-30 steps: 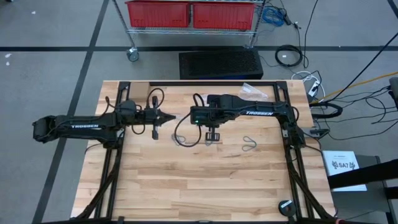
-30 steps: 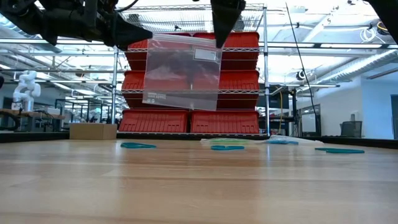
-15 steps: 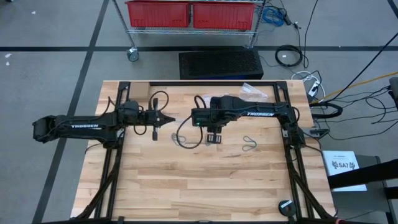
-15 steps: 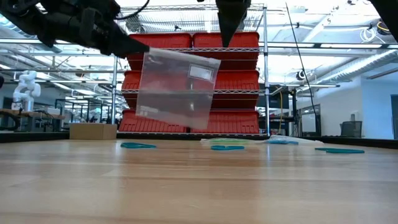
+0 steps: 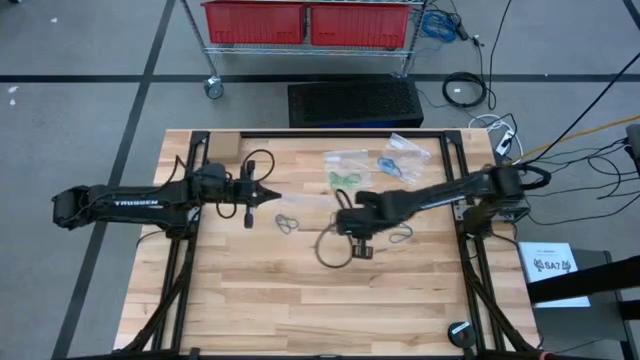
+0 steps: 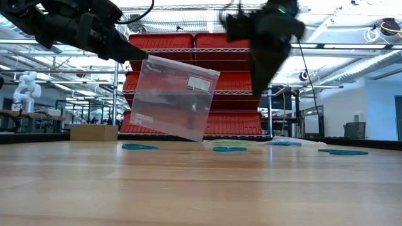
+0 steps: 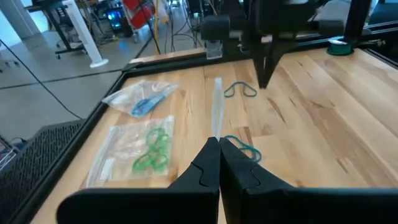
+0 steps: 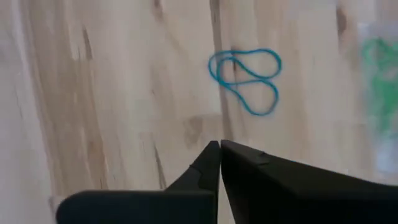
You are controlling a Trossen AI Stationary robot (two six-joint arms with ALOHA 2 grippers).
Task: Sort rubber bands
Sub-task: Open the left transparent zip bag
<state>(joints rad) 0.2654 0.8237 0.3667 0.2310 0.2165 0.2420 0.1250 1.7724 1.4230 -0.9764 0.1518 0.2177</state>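
Two grippers worked above a wooden table (image 5: pixel 300 300), one carrying a clear bag (image 6: pixel 173 97).

The left gripper (image 6: pixel 135 53) had its fingers pinched tight on the top corner of the clear bag, which hung tilted above the table in the low view and showed edge-on past the fingers in the left wrist view. The right gripper (image 8: pixel 219 144) pointed down over the table's middle with its fingers pressed together and nothing between them, near a teal rubber band (image 8: pixel 244 76) lying folded on the wood. Another teal rubber band (image 5: pixel 287 222) lay between the two grippers, and a third (image 5: pixel 402 234) sat just beside the right arm. Toward the far edge lay a bag of green bands (image 7: pixel 140 149) and a bag of blue bands (image 7: pixel 143 98).
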